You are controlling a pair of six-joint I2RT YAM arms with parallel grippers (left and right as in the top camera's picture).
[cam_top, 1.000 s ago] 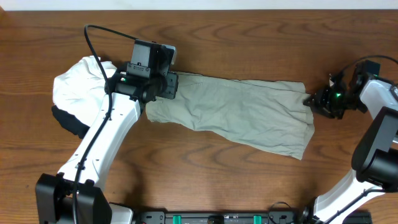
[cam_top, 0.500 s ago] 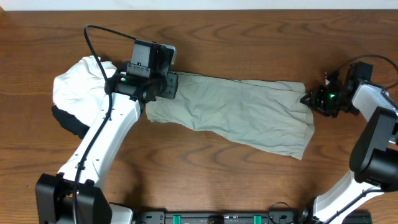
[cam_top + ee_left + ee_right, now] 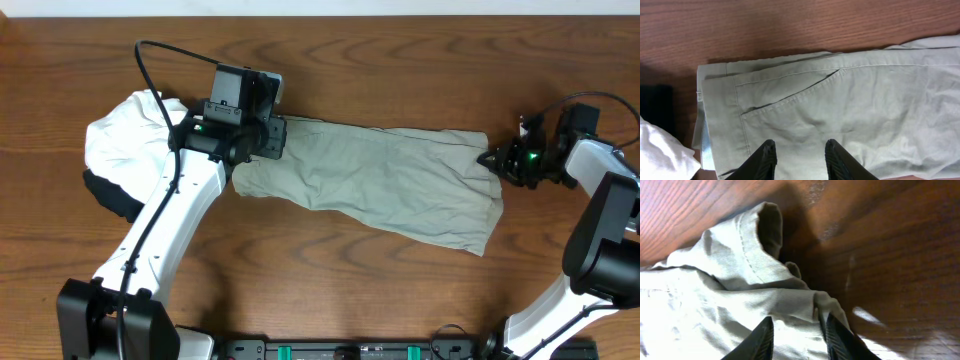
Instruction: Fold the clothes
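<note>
At the hem end, the right gripper (image 3: 795,330) rests on the clothes (image 3: 390,185) with jaws part open. The left gripper (image 3: 798,152) hovers well above the waist end, jaws slightly apart, holding nothing. Next, probably a grip with the right gripper.

Dark wood-grain table (image 3: 380,300) fills the view — pale strip (image 3: 320,6) along its far edge.

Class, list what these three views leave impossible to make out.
- Left hand: overhead, it is hidden under its wrist camera. The wrist view's bottom edge cuts off the bases of its fingers.
- Right hand: its fingers are cut off by the bottom edge of its wrist view, and it is small and dark overhead.
- Black garment: overhead, mostly under the white garment.
</note>
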